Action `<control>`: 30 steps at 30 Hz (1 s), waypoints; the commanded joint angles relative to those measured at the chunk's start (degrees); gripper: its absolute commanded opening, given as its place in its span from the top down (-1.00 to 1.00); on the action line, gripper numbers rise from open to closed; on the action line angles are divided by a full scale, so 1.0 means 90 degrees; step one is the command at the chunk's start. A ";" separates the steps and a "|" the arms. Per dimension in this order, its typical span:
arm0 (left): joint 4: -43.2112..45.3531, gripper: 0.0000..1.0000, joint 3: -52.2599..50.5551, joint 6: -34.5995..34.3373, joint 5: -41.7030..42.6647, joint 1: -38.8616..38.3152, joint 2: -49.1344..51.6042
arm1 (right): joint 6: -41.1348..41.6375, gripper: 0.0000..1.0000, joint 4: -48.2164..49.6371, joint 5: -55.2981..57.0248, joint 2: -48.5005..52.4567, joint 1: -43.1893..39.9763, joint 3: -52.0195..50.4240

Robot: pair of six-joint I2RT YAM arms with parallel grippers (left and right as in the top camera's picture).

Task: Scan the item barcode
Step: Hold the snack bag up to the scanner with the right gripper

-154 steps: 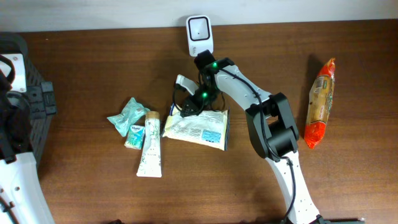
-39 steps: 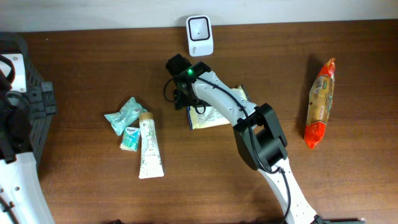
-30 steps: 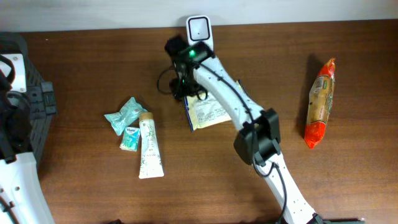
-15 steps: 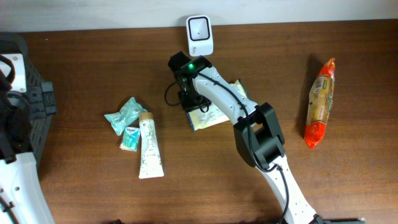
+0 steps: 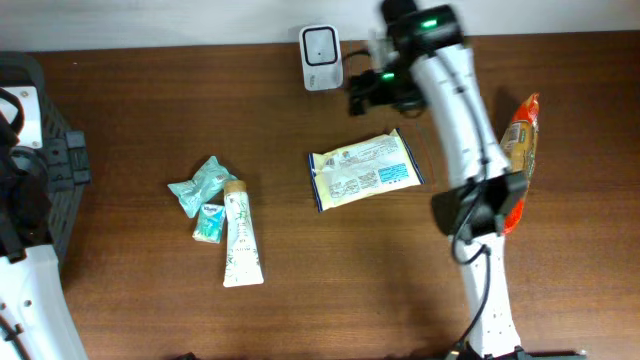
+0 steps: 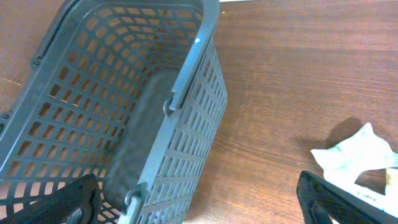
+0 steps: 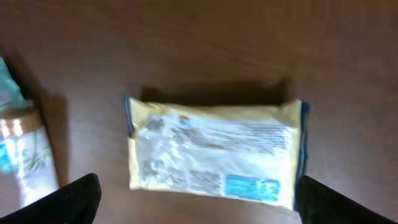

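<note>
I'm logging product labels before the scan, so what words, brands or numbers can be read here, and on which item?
No text can be read in any view.
Flat yellow plastic packet: dark print and a blue panel, too blurred to read.
White tube with green leaf pattern: print too small.
Small teal sachet: white mark, unreadable.
Orange-red snack bag: print too small.

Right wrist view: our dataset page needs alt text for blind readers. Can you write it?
A yellow packet lies flat on the brown wooden table, below the open right end effector. A tube's end shows at left.
</note>
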 commanded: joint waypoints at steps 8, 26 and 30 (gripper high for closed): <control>0.0015 -0.98 0.0024 0.0073 0.0051 0.0019 -0.0005 | -0.2883 -0.93 0.2324 -0.2747 0.0007 -0.1098 -0.4745; 0.0015 -0.98 0.0024 0.0073 0.0051 0.0019 -0.0005 | -0.2067 0.92 0.2885 -0.2946 -0.2455 -0.0546 -0.4532; 0.0017 -0.98 0.0024 0.0073 0.0049 0.0019 -0.0005 | -0.0901 0.92 0.3611 0.0503 -0.2934 0.0398 -0.4532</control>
